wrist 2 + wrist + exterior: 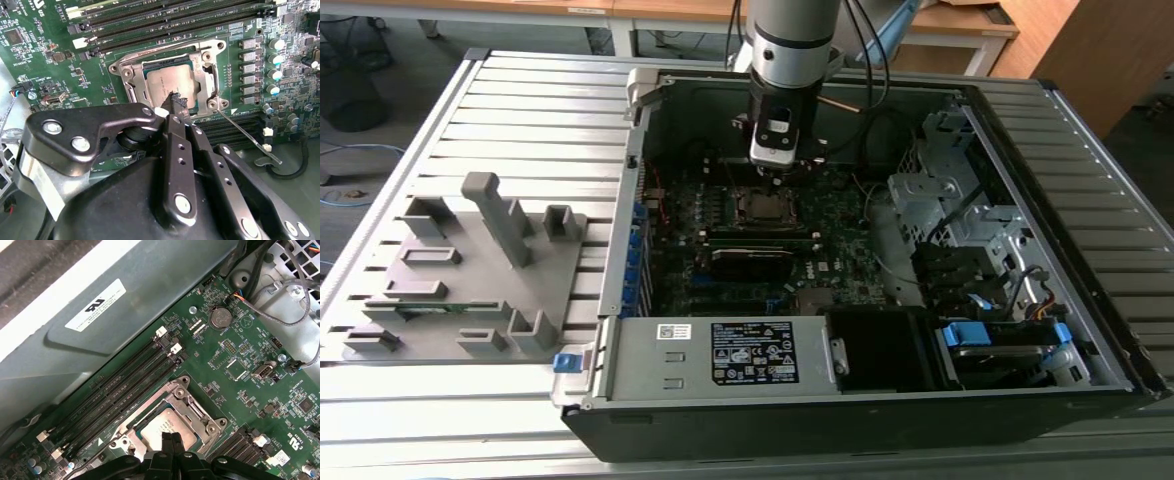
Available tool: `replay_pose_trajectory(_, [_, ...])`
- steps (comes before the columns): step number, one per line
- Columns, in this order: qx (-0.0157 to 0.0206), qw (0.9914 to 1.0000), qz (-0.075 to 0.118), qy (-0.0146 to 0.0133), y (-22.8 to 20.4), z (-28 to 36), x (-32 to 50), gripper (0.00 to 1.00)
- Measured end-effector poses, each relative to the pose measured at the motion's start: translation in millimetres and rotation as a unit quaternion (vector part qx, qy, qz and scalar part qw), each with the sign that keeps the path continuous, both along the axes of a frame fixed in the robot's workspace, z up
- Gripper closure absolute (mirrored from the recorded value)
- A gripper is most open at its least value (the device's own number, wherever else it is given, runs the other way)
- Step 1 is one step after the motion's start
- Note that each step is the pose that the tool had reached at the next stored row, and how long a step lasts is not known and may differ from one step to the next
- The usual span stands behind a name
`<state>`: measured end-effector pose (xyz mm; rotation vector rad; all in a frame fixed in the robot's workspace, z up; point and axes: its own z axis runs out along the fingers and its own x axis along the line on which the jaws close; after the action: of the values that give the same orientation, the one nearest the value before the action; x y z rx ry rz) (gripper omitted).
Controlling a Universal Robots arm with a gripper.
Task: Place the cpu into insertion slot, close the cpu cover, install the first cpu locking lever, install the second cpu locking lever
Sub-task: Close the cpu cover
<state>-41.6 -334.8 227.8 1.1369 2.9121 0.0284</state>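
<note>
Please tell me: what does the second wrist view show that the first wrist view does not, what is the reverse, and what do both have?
Second wrist view: a thin metal lever angling away from the socket's corner.
First wrist view: a coin battery and a labelled grey metal panel.
Both wrist views: the cpu framed by the cpu cover, the black memory slots beside it, and the shut gripper with its tips over the cpu.
</note>
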Motion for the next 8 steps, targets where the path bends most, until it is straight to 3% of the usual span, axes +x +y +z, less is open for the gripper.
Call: replay_pose_trajectory(8, [0.0, 0.99991, 0.013, 0.0, 0.0, 0.0, 0.0, 0.9])
